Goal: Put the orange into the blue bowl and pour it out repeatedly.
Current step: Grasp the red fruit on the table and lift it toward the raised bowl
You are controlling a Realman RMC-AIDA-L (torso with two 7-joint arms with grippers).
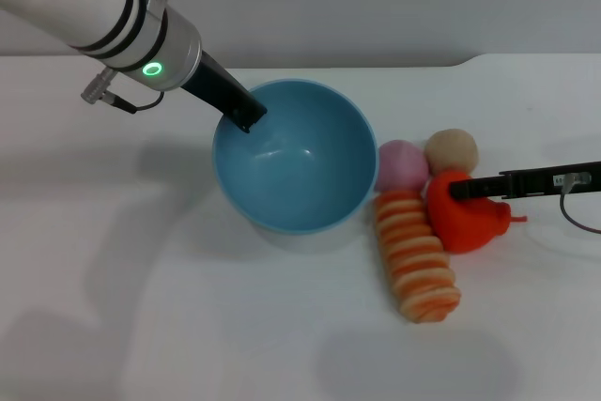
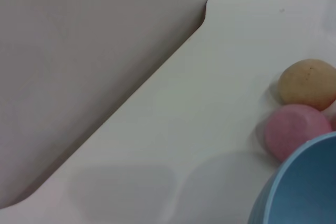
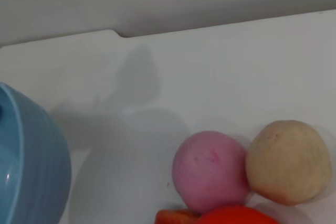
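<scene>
Our left gripper [image 1: 246,115] clamps the blue bowl [image 1: 295,155] at its 10 o'clock rim, our right gripper [image 1: 462,189] is closing on the orange [image 1: 466,215] on the desk [image 1: 141,307] at the bowl's 3 o'clock, and that soft toy could slip, nudging the pink ball [image 1: 402,165].

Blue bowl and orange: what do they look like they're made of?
The blue bowl looks like smooth, glossy plastic: light glints on its inside. The orange looks soft and matte, perhaps foam or rubber; it shows no shine, and its outline is lumpy.
</scene>
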